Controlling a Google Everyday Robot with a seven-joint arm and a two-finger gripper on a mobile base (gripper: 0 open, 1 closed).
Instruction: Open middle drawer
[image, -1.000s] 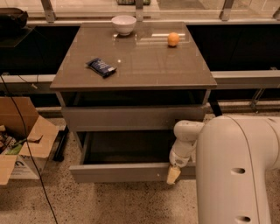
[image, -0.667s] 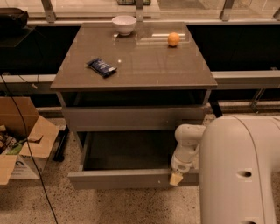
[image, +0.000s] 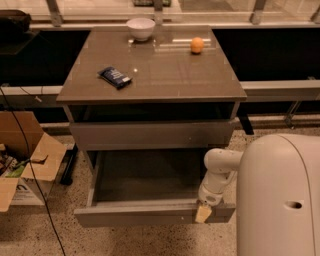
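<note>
The middle drawer now stands further out of the cabinet than a moment ago. Its grey front has come nearer to me, and more of the dark inside shows. The gripper has come out with it. It is at about 5 o'clock in the scene, at the right end of the drawer front and touching its upper edge. How wide the gripper stands I cannot tell, because only a pale tip shows there. The white arm bends down to it from the big white robot body at 4 o'clock. The drawer front above is closed. On the cabinet top, a white bowl is at 12 o'clock, an orange ball at 1 o'clock and a dark packet at 11 o'clock. They lie as before.
</note>
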